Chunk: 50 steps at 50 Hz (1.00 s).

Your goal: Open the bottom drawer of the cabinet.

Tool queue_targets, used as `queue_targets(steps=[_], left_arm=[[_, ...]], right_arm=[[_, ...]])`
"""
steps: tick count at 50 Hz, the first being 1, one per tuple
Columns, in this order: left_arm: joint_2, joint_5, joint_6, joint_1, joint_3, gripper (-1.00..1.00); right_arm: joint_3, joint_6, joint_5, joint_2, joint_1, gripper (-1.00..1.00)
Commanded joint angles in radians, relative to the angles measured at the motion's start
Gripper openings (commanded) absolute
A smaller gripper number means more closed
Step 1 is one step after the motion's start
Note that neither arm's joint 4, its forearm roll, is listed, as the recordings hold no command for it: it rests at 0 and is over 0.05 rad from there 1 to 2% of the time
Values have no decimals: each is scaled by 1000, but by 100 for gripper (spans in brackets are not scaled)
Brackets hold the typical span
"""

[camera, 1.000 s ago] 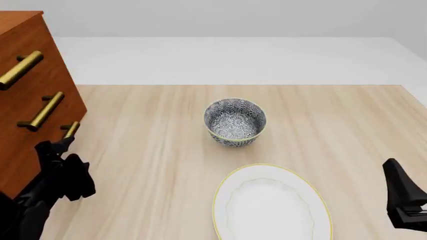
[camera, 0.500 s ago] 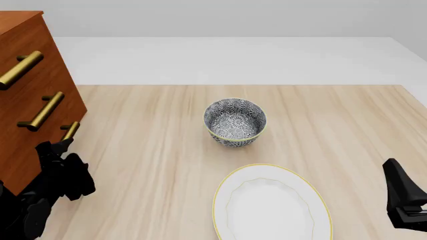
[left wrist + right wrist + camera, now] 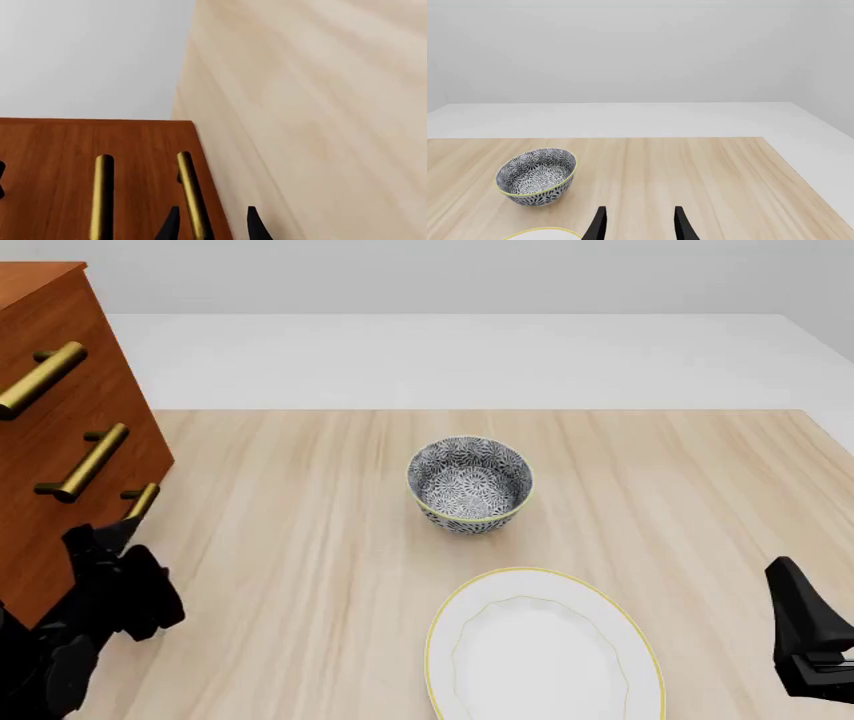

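The reddish-brown cabinet (image 3: 94, 360) stands at the table's far left, with three brass bar handles on its front. The bottom drawer (image 3: 40, 540) looks shut, and its handle (image 3: 142, 500) is partly hidden behind my left gripper (image 3: 114, 535). In the left wrist view, that gripper (image 3: 212, 225) is open, with the handle nearest the table (image 3: 188, 190) lying between its fingers, close to one of them. My right gripper (image 3: 639, 225) is open and holds nothing, low at the table's right edge (image 3: 801, 630).
A patterned blue-and-white bowl (image 3: 469, 483) sits mid-table. A white plate with a yellow rim (image 3: 541, 650) lies in front of it. The middle drawer's handle (image 3: 102, 200) runs parallel to the bottom one.
My left arm has shifted slightly left, toward the cabinet front. The drawer, bowl, plate and right arm have not moved.
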Motion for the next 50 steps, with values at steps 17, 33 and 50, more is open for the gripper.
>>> queue_targets(steps=[17,33,50], left_arm=[[17,0,-8,33,-17,100],[37,0,-10,44,-29,100],[51,0,-9,64,-38,100]], right_arm=[[0,0,0,0,0,100],[0,0,0,0,0,100],[0,0,0,0,0,100]])
